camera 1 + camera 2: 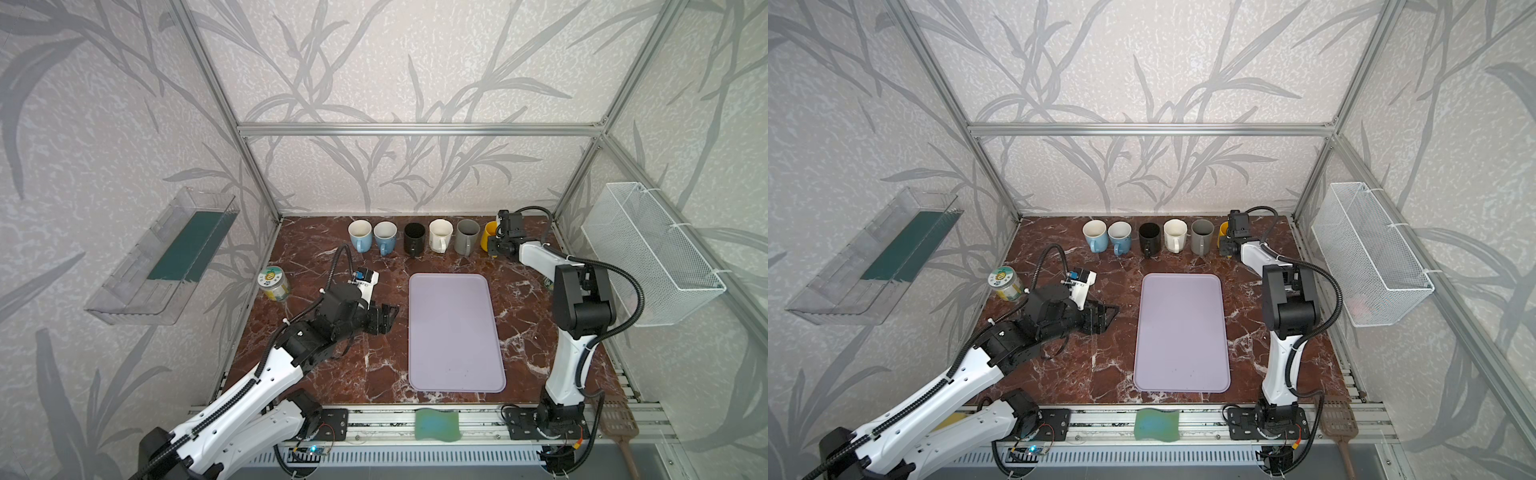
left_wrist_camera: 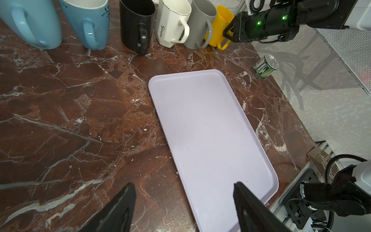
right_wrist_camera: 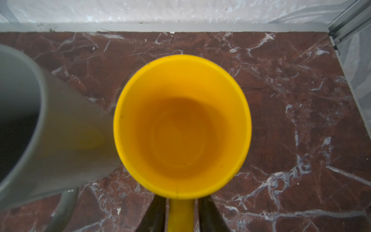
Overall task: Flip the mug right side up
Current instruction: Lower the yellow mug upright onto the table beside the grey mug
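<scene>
The yellow mug (image 1: 488, 237) (image 1: 1223, 232) (image 2: 220, 26) stands upright at the right end of the row of mugs along the back wall. In the right wrist view I look straight down into the yellow mug (image 3: 181, 124), and its mouth faces up. My right gripper (image 3: 181, 216) (image 1: 494, 246) (image 1: 1226, 247) (image 2: 228, 35) straddles the mug's handle (image 3: 180, 213); the jaws stand slightly apart from it, with a thin strip of table showing on each side. My left gripper (image 2: 184, 192) (image 1: 388, 318) (image 1: 1106, 316) hovers open and empty just left of the tray.
Left of the yellow mug stand a grey mug (image 1: 467, 237), a white one (image 1: 440, 235), a black one (image 1: 414, 237) and two blue ones (image 1: 384, 237). A lilac tray (image 1: 455, 332) lies mid-table. There is a jar (image 1: 274, 283) at the left and a can (image 2: 266, 67) by the right edge.
</scene>
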Available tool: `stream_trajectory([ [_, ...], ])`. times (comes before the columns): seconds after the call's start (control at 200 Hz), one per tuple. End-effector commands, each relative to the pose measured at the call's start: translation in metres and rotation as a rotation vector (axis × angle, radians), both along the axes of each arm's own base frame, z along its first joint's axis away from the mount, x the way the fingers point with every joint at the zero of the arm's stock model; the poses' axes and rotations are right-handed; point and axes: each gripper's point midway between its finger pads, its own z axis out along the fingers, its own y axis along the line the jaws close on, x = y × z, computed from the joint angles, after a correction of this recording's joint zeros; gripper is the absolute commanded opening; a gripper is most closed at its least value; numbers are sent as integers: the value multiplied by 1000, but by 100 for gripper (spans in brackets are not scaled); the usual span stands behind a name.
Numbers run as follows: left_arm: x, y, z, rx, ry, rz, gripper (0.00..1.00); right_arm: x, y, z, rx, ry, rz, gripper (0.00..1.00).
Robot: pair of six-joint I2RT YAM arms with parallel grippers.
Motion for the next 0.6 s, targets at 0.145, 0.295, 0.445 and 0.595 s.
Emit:
stream_trajectory([
  [0.145, -2, -2, 6, 6, -12, -23, 79, 12, 3, 24, 6, -61, 9, 46],
  [0.295, -3, -2, 6, 9, -14, -23, 79, 12, 3, 28, 8, -65, 10, 50],
  [0.445, -4, -1, 5, 14, -9, -25, 80, 10, 4, 29, 14, -66, 12, 50],
  [0.595, -5, -2, 4, 16, -7, -26, 80, 7, 4, 30, 17, -69, 14, 50],
])
